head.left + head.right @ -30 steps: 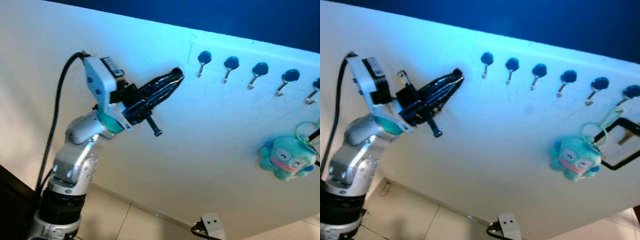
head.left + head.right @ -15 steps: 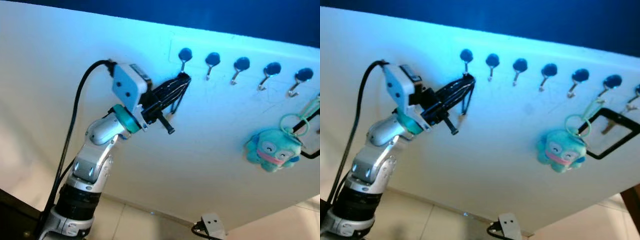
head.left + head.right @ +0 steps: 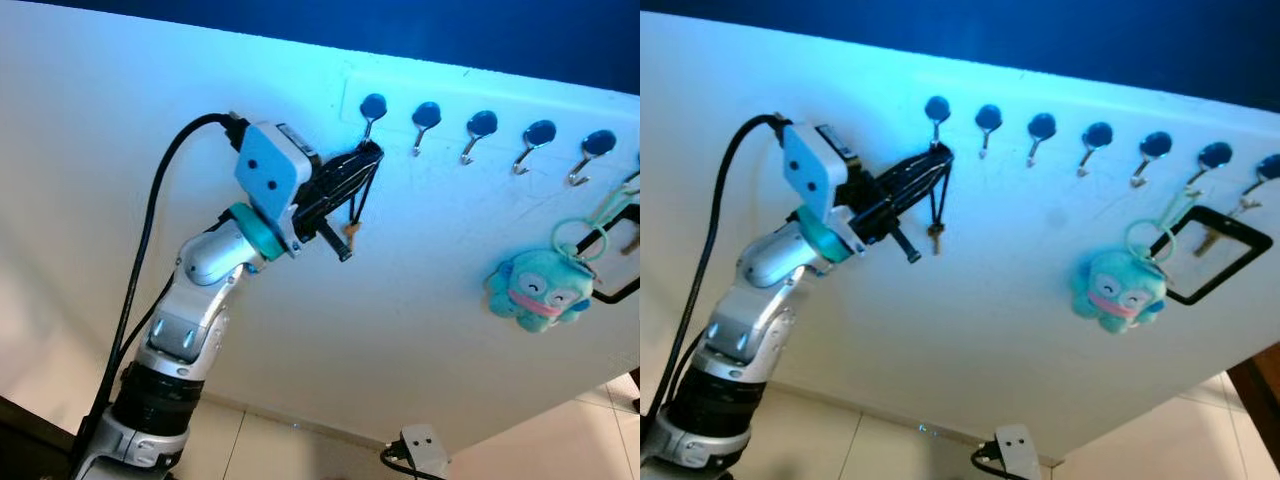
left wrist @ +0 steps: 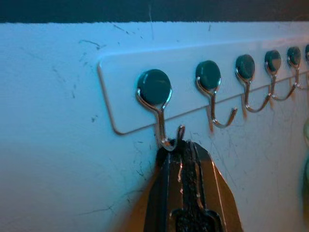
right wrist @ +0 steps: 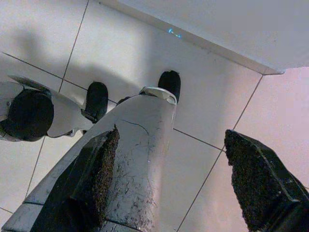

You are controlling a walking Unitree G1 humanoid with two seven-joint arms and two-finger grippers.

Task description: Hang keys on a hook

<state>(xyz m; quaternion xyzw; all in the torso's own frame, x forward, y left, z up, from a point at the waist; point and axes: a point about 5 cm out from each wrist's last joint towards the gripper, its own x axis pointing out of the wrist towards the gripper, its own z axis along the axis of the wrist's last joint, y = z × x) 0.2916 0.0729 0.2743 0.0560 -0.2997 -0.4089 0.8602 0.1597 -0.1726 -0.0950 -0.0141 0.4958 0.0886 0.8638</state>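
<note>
The left hand [image 3: 368, 157] is raised to the white wall [image 3: 420, 290], its fingertips pressed together just under the first hook [image 4: 161, 126], the leftmost in a row of blue-capped hooks [image 3: 480, 135] on a white strip [image 4: 120, 92]. From the wrist view the closed fingers [image 4: 169, 174] sit right at the hook's curved tip, touching or nearly so. A dark cord loop [image 3: 937, 190] hangs down from the fingertips, with the key [image 3: 934, 236] dangling at its lower end, below the first hook and against the wall. Whether the loop is already over the hook or only pinched in the hand cannot be told.

Well along the row from the first hook, a teal plush [image 3: 535, 291] hangs by a pale loop, with a black frame-like thing [image 3: 1215, 255] beside it on the far side.

The right hand [image 5: 169, 179] hangs over the tiled floor [image 5: 203, 111], fingers apart and holding nothing. A white box with a cable [image 3: 420, 450] sits on the right wrist.
</note>
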